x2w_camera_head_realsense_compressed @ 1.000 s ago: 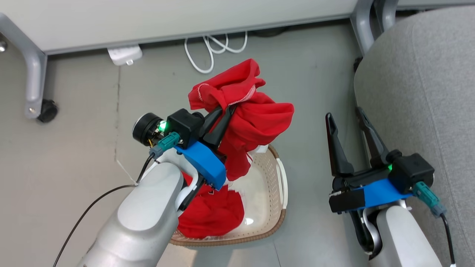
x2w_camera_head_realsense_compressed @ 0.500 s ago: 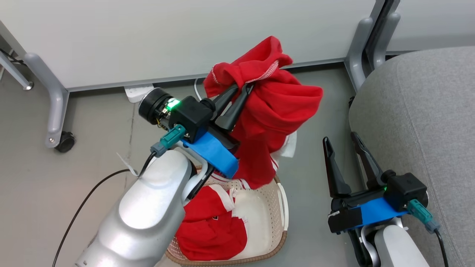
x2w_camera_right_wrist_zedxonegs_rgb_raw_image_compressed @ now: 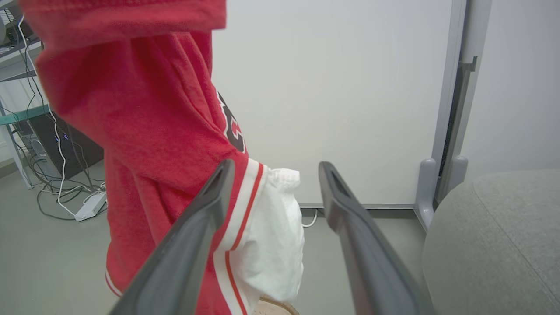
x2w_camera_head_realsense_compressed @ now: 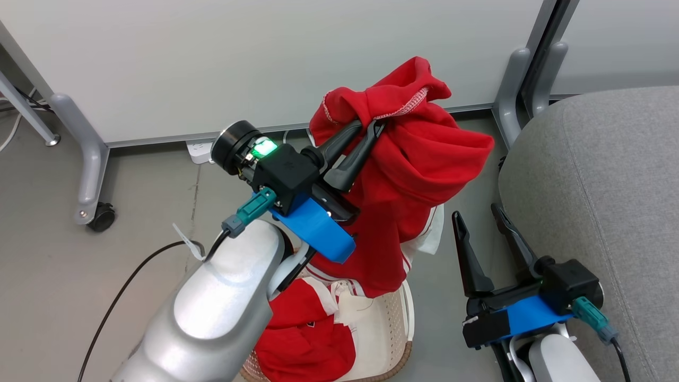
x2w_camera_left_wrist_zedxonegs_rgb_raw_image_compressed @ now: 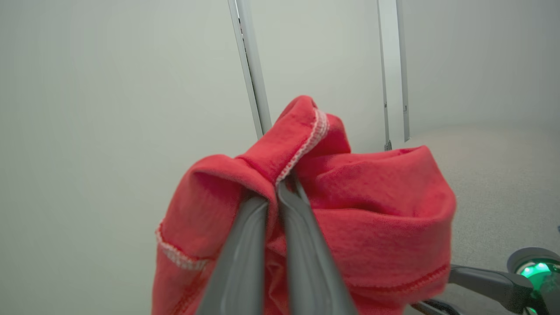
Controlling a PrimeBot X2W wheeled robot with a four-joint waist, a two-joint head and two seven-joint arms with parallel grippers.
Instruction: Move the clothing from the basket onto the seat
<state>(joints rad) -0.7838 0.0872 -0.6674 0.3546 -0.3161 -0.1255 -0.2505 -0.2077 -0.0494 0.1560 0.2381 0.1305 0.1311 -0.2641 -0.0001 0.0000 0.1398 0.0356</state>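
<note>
Red garment (x2w_camera_head_realsense_compressed: 419, 175) hangs directly above the basket (x2w_camera_head_realsense_compressed: 390, 329), bunched at the top; long axis vertical, striped white-and-red hem pointing down, its lowest edge overlapping the basket's far rim in the head view. Left gripper (x2w_camera_head_realsense_compressed: 371, 127) clamped on the garment's top fold, fingers (x2w_camera_left_wrist_zedxonegs_rgb_raw_image_compressed: 245, 253) pressed together with cloth between them, pointing up and away from the basket. Second red garment (x2w_camera_head_realsense_compressed: 305, 339) lies crumpled inside the basket, in its left half. Right gripper (x2w_camera_head_realsense_compressed: 476, 211) just right of the basket, jaws spread, nothing between them. Seat (x2w_camera_head_realsense_compressed: 599, 185) further right of the basket, beyond the right gripper, not touching the hanging garment. Grey floor (x2w_camera_head_realsense_compressed: 63, 276) under the basket; white panel (x2w_camera_head_realsense_compressed: 212, 63) behind it
</note>
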